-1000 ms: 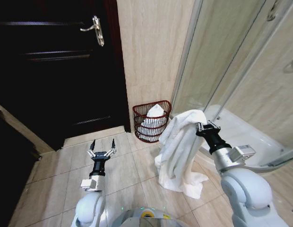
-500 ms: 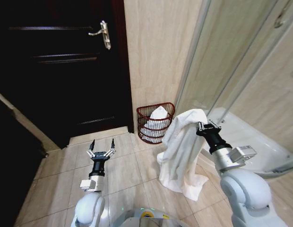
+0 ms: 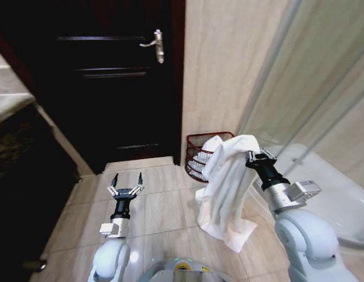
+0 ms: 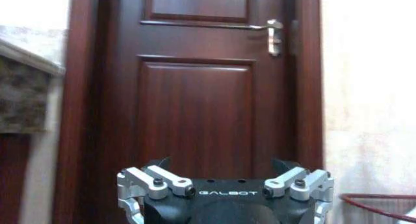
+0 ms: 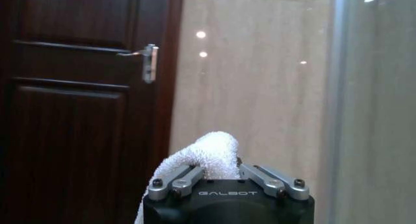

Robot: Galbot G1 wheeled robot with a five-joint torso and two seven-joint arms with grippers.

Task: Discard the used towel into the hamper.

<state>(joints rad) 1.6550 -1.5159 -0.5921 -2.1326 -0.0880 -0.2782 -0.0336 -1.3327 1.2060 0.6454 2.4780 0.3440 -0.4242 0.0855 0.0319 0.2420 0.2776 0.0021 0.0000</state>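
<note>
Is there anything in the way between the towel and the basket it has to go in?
Nothing visible is. The right claw holds the white towel up, and it hangs just in front of the red basket by the wall. There is bare floor tile between them. The towel partly hides the basket, which already has something white inside.

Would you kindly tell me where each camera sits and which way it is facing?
Head view: high on the robot, looking down at the floor; left pincer open, right pincer gripping the towel before the hamper.
Left wrist view: behind the left pincer, facing the door.
Right wrist view: behind the right pincer, facing the wall.
Shared: the door handle.
</note>
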